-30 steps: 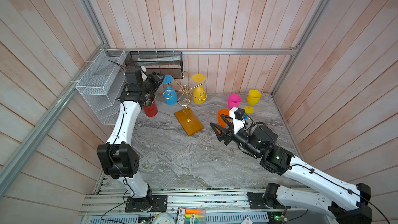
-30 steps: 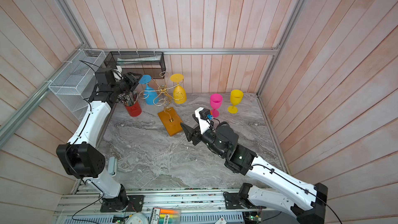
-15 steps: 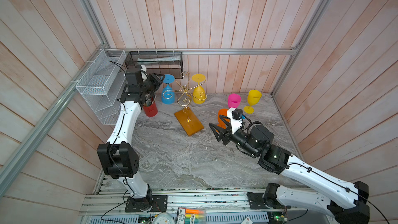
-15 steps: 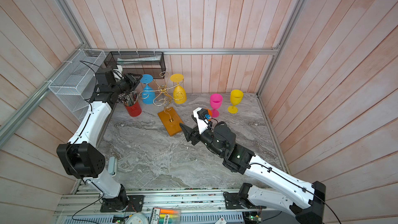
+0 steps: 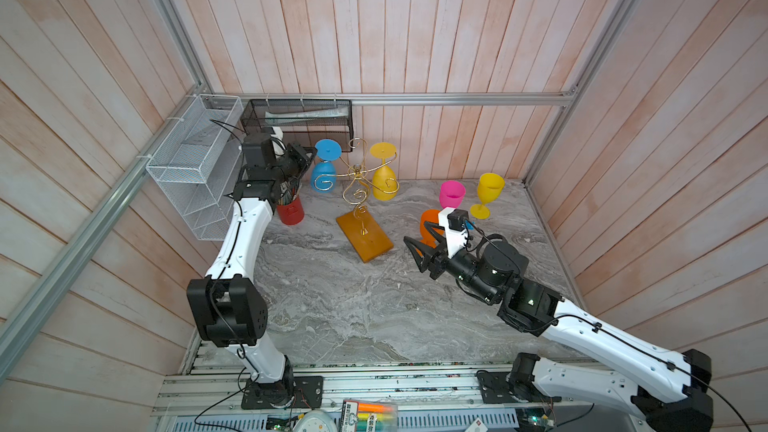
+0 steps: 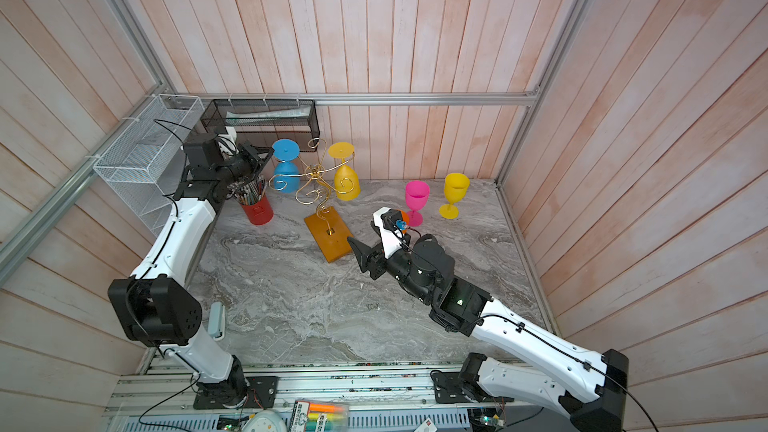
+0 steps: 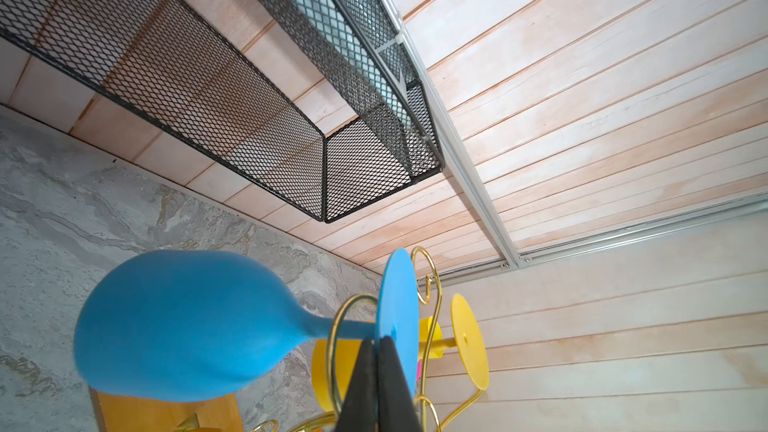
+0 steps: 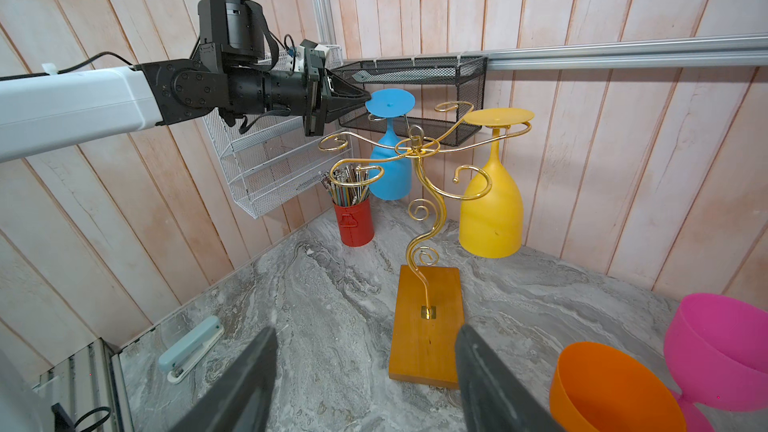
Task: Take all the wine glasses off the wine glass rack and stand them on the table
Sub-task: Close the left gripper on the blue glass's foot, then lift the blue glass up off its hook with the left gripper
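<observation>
Now left tool clamps the blue wine glass by its foot, hung inverted on the wine glass rack ahead; next, probably slide it off the scroll; right tool gapes, idle.

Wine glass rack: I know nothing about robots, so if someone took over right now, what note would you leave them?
Left end effector: shut on the foot rim of the blue glass.
Right end effector: open, empty, above the table near the rack base.
Things: blue glass and a yellow glass hang upside down on the rack.
Done: blue glass gripped.
Left: slide it out of its wire arm, clear of the rack.
</observation>
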